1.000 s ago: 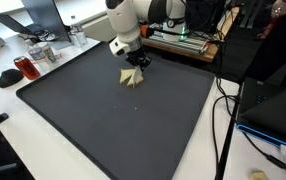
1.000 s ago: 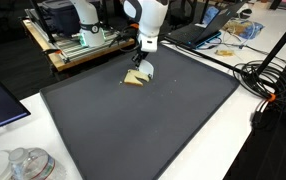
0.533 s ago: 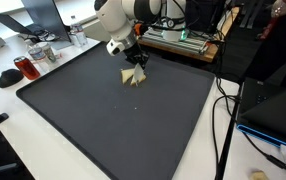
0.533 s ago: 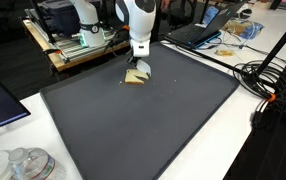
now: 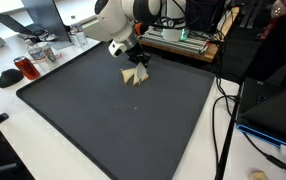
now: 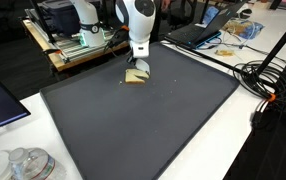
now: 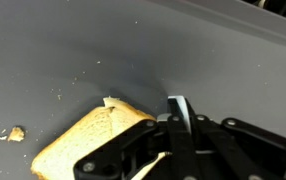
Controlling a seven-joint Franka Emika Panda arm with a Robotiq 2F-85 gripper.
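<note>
Dark grey matting [image 5: 113, 120] covers most of the white table [image 5: 1, 135], and it is the largest thing in both exterior views. Over its far side leans the white Panda arm [image 5: 123, 15], wrist bent down. The gripper [image 5: 139, 61] sits low at the end of it, and from where I stand its jaws are drawn nearly together, with a thin pale blade between them in the wrist view [image 7: 179, 108]. Right under and just beside the tips lies the slice of bread [image 5: 134, 77], pale tan and flat on the mat near the far edge [image 6: 134, 78]. In the wrist view its crust corner [image 7: 83, 145] runs beneath the black fingers. I cannot tell whether the blade presses against it. A crumb [image 7: 16, 133] and a few specks lie to the left of the slice.

I judge the step in hand to be contact with the bread at its edge. Any next move calls for gentleness, since the slice is soft and could tear or slip
</note>
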